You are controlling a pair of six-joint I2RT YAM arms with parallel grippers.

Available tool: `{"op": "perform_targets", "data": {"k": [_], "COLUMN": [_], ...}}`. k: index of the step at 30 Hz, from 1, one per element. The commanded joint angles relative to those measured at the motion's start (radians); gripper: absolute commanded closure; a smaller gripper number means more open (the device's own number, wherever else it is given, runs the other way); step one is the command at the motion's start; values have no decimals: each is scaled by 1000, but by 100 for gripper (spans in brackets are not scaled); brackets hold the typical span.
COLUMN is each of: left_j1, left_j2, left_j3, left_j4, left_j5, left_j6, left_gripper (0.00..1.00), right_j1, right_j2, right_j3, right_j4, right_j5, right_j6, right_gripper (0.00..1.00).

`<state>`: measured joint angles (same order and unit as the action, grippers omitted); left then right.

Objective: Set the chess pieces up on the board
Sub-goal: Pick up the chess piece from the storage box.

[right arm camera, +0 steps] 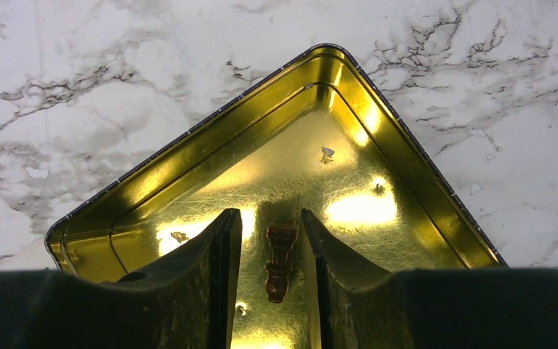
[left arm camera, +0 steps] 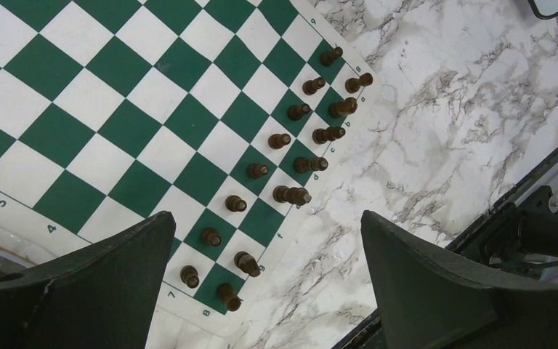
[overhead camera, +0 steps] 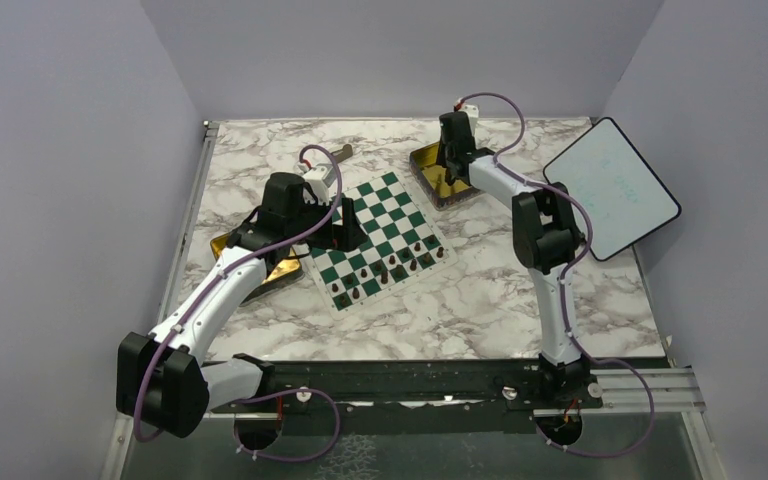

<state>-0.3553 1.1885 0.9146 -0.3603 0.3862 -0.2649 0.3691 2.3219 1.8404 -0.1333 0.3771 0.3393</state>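
Table (overhead camera: 480,310): marble top, carries everything.
Panel (overhead camera: 612,188): white with a black rim, at the far right.
Board (overhead camera: 390,205): centre of the table; the left arm hides its left corner.
Left tin (overhead camera: 280,272): gold, half under the left arm.
Far tin (right arm camera: 211,120): gold, beyond the board.
Left gripper (left arm camera: 265,218): spread wide, empty, over the board.
Right gripper (right arm camera: 269,214): inside the far tin, astride the lone piece (right arm camera: 281,262); cannot tell if it grips.
Chess pieces (left arm camera: 290,195): two rows on the board's near edge.

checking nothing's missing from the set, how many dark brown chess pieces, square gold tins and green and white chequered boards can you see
dark brown chess pieces: 16 (15 on the board, 1 between the right gripper's fingers over a tin)
square gold tins: 2
green and white chequered board: 1
total: 19
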Motion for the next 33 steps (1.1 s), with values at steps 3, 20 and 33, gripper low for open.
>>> {"op": "perform_targets", "data": {"k": [3,20,33], "left_j1": [1,1,3], "left_j2": [-27,-28,-29], "left_j3": [-6,-10,-10], "left_j4": [28,26,26], "left_j5": [31,25,25], "left_j6": [7,9,7], "left_gripper": [1,1,1], "right_j1": [-11,-25,-27], "right_j2": [56,123,100], "right_j3": [39,104,99], "right_j4": [-44,-100,-149], "right_j5": [33,3,-33], "right_j6": [33,33,80], "right_gripper": [60,68,63]}}
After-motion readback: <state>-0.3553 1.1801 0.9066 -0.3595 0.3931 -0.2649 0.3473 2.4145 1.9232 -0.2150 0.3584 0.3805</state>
